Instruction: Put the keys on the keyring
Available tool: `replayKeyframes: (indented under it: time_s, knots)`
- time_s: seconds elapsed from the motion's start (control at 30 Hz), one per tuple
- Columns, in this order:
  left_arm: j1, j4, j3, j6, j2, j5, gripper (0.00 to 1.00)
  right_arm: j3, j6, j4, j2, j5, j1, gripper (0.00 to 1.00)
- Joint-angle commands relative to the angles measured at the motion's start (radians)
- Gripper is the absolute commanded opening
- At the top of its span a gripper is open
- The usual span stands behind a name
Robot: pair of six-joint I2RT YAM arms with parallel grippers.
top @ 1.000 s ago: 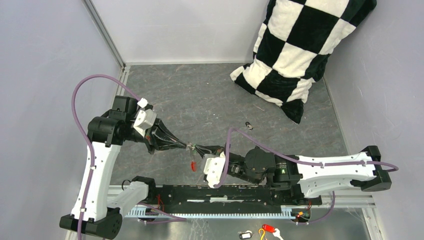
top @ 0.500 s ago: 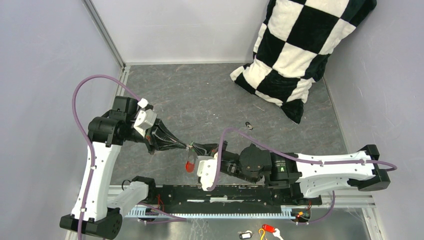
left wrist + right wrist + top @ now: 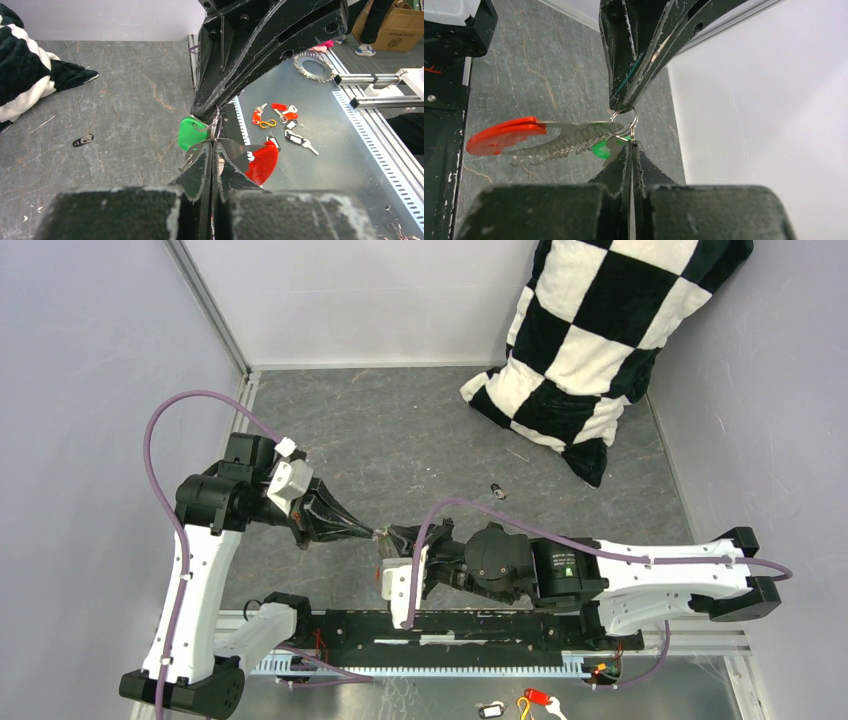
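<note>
Right arm (image 3: 650, 580) has rolled its wrist over the last second; its white camera housing (image 3: 397, 580) still sits under the meeting point of the two arms. Left arm (image 3: 190, 580) holds the same pose. In the top view the red key, which hung in sight below the tips before, is now hidden under the right wrist.

Jaws: left jaws are together, clamped on the keyring (image 3: 634, 121) at its top. Right jaws are also together, pinching the same wire just below. The two tips meet nose to nose above the surface (image 3: 400, 430), near its front edge.

Keys: the red key (image 3: 262, 160) and the green key (image 3: 188, 134) both hang at the ring, off the surface, between the two tips. From the right wrist view the red key's blade appears threaded through the loop; I cannot tell whether it is fully seated past the split. The dark metal key (image 3: 497, 491) lies unmoved on the surface, well apart, toward the checkered pillow (image 3: 590, 330).

Reading: the roll looks like a turn to work the red key around the coil. Judged two keys on or nearly on, one left to fetch. Risk: thin wire gripped from both sides, so a slip could shed a key.
</note>
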Motion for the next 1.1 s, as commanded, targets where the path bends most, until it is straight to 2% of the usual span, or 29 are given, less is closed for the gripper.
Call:
replayKeyframes:
  time_s: [0.0,0.2,0.33,0.4,0.8,1.07]
  knots:
    - [0.0,-0.001,0.001,0.031,-0.01,0.101,0.02,0.091,-0.012,-0.03,0.003,0.005,0.006,0.0]
    - [0.001,-0.001,-0.01,0.032,-0.011,0.103,0.04,0.142,-0.031,-0.07,0.019,0.01,0.019,0.0]
    - [0.001,-0.001,-0.032,0.01,-0.012,0.103,0.23,0.171,-0.047,-0.093,0.025,0.03,0.029,0.01]
    - [0.002,-0.001,-0.051,-0.001,-0.014,0.104,0.29,0.181,-0.05,-0.094,0.025,0.038,0.032,0.0]
    - [-0.004,0.006,-0.065,-0.078,-0.015,0.108,0.33,0.173,-0.09,-0.08,0.035,0.01,0.041,0.01]
    - [-0.004,0.0,-0.005,-0.014,-0.027,0.063,0.3,0.203,-0.098,-0.103,0.066,0.078,0.041,0.0]
